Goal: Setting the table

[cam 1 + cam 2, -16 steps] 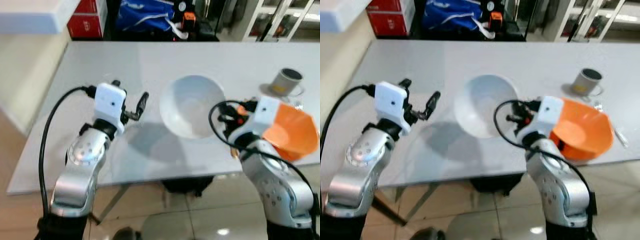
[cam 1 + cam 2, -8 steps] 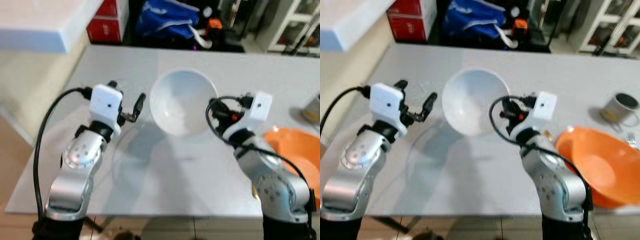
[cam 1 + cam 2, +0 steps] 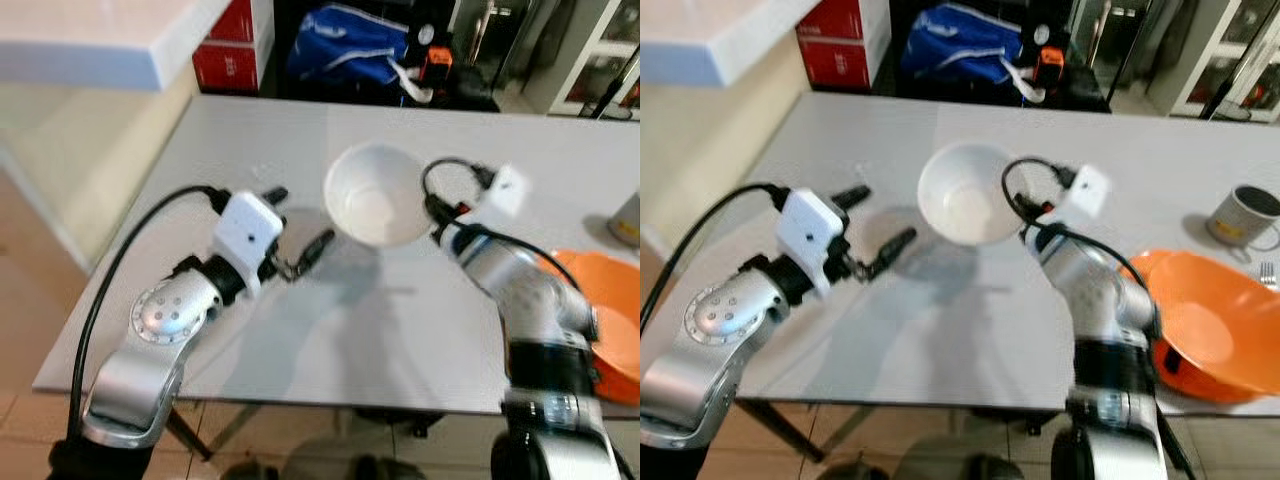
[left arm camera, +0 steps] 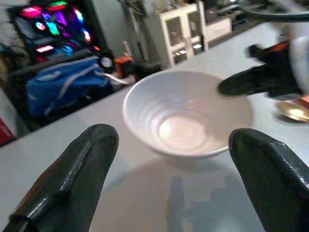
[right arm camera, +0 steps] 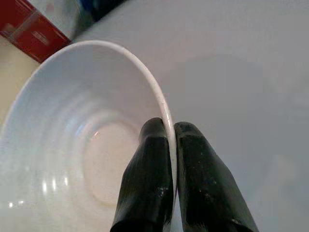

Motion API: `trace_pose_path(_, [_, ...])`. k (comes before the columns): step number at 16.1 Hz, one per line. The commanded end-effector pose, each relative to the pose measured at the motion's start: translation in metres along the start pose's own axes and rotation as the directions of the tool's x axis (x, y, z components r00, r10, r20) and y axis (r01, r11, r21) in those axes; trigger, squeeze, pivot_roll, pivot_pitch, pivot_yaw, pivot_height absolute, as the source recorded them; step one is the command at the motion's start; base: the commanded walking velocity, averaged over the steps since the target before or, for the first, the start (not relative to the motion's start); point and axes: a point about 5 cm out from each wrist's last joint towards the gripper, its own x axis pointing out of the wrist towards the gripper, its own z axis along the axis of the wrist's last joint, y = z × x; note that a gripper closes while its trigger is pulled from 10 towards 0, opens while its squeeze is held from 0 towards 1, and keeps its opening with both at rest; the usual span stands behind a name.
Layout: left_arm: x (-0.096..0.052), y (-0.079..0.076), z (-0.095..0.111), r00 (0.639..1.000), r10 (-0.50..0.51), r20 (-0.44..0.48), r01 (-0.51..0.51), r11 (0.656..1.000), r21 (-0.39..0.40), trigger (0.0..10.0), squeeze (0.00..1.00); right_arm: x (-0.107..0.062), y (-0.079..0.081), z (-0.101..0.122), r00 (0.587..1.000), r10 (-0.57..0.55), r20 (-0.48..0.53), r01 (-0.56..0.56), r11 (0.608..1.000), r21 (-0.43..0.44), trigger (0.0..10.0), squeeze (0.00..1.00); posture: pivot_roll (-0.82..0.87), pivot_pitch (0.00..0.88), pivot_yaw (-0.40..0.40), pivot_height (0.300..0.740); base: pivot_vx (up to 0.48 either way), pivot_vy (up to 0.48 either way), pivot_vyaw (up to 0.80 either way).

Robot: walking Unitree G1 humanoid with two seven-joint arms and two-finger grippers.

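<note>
1. The right tool (image 5: 169,145) is pinched on the rim of the round white ceramic bowl (image 3: 375,194), one black finger inside the wall and one outside; this thin-edge grip is best kept firm and square so the bowl is not levered out.
2. The bowl is held over the middle of the pale grey surface (image 3: 200,130), tilted a little; whether its base touches cannot be told. It should be levelled before it is lowered.
3. The left tool (image 3: 298,232) is spread wide, just beside the bowl, and can be used to steady the near wall.
4. The orange plastic bowl (image 3: 1200,325) and grey metal mug (image 3: 1245,215) lie apart, toward the surface's right end, so a setting spot away from them is judged safest.
</note>
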Motion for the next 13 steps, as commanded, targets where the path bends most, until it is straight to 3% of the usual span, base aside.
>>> trace_pose_path(1, [0.000,-0.004,0.000,0.999,-0.042,-0.012,0.042,0.999,0.000,10.0,0.00,0.003,-0.002,0.010,1.000,0.008,0.029,-0.009,1.000,0.030,10.0,0.00,0.05,0.076,-0.043,0.740,0.000,0.000,0.00])
trace_pose_path(3, [-0.002,-0.008,-0.001,0.993,-0.118,-0.023,0.116,0.991,-0.069,10.0,0.00,0.023,0.000,0.014,1.000,-0.007,0.006,0.006,0.998,0.069,10.0,0.00,0.05,0.077,-0.045,0.740,0.000,0.000,0.00])
trace_pose_path(5, [-0.002,-0.011,0.000,0.988,-0.153,-0.025,0.151,0.986,-0.069,10.0,0.00,0.033,0.002,0.018,1.000,-0.018,0.017,0.017,0.999,0.038,10.0,0.00,0.06,0.079,-0.043,0.740,0.000,0.000,0.00])
trace_pose_path(13, [0.000,-0.001,0.004,0.998,-0.056,-0.034,0.054,0.997,-0.049,10.0,0.00,0.050,0.016,0.027,1.000,0.001,0.020,-0.002,0.999,0.046,10.0,0.00,0.08,0.109,-0.056,0.740,0.000,0.000,0.00])
